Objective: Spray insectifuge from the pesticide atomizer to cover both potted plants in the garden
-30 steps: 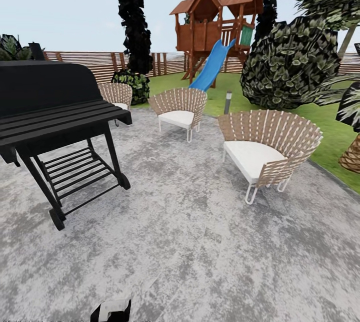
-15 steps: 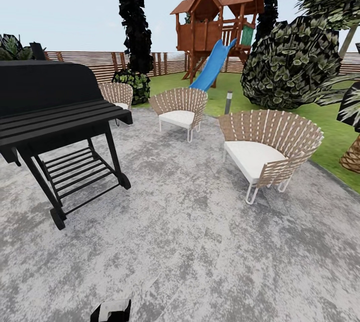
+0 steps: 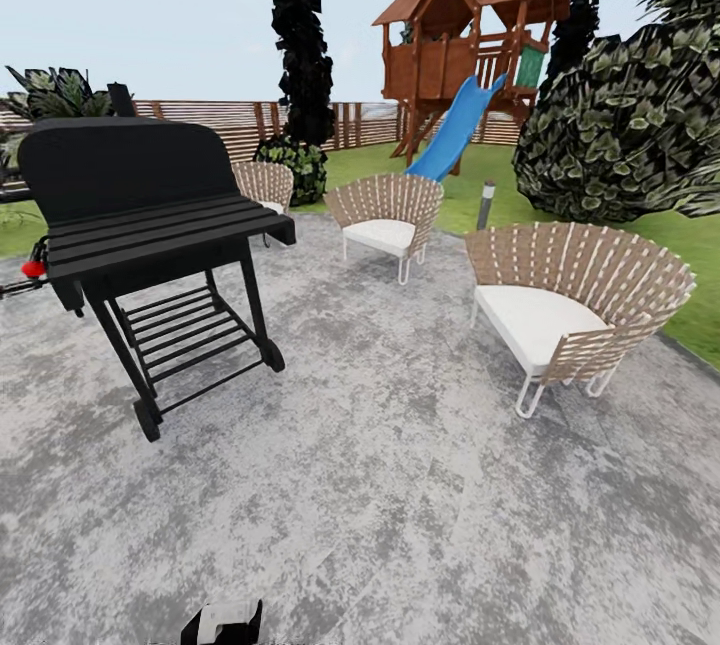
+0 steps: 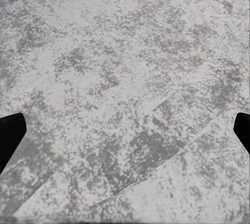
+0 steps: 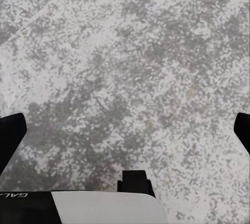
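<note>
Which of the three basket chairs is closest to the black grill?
The far woven chair, partly hidden behind the grill. The middle chair and right chair sit farther right.

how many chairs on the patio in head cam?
3. One chair at right, nearest the camera; one mid-patio below the slide; one partly hidden behind the grill. More may sit out of frame.

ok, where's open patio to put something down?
Bare paving across the foreground, and between the grill and the near chair. Crowded at the far edge, around the two other chairs.
</note>
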{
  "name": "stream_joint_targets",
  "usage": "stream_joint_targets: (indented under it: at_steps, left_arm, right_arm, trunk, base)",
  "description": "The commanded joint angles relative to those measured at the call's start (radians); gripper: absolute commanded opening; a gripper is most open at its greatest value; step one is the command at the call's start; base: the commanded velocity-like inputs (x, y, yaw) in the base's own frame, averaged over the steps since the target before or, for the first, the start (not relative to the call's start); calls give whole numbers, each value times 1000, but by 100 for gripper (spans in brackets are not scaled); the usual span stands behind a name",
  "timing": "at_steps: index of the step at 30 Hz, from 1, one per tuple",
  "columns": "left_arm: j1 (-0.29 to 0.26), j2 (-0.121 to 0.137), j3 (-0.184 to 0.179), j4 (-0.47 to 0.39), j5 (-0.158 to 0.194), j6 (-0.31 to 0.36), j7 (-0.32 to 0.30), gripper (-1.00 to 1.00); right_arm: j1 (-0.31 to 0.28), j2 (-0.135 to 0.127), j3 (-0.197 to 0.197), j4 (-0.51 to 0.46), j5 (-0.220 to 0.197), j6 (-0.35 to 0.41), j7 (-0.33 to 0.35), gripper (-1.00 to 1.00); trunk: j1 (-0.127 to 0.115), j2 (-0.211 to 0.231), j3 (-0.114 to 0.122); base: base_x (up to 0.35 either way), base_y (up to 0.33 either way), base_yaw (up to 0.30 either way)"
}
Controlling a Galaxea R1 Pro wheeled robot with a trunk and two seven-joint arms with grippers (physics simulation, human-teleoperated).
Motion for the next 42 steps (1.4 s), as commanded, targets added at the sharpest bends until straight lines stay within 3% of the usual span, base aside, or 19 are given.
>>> stream_joint_targets:
  at_steps: [1,11,31,42]
  left_arm:
    - [-1,0,0,1,6,-3,-1,100]
    - [-1,0,0,1,6,-3,0,100]
    - [-1,0,0,1,6,-3,0,100]
    - [-1,-2,0,0,6,-2,0,100]
  right_arm:
    - [0,0,-1,0,0,-3,-1,100]
    - [0,0,1,0,-7,-3,0,100]
    - [0,0,1,0,1,-3,4,100]
    - [0,0,1,0,-2,-3,4,100]
  trunk:
    - [0,0,-1]
    - [0,0,-10]
    - [0,0,-17]
    - [0,0,-19]
  base:
    - [0,0,229]
    - [0,69,216]
    - [0,288,115]
    - [0,35,258]
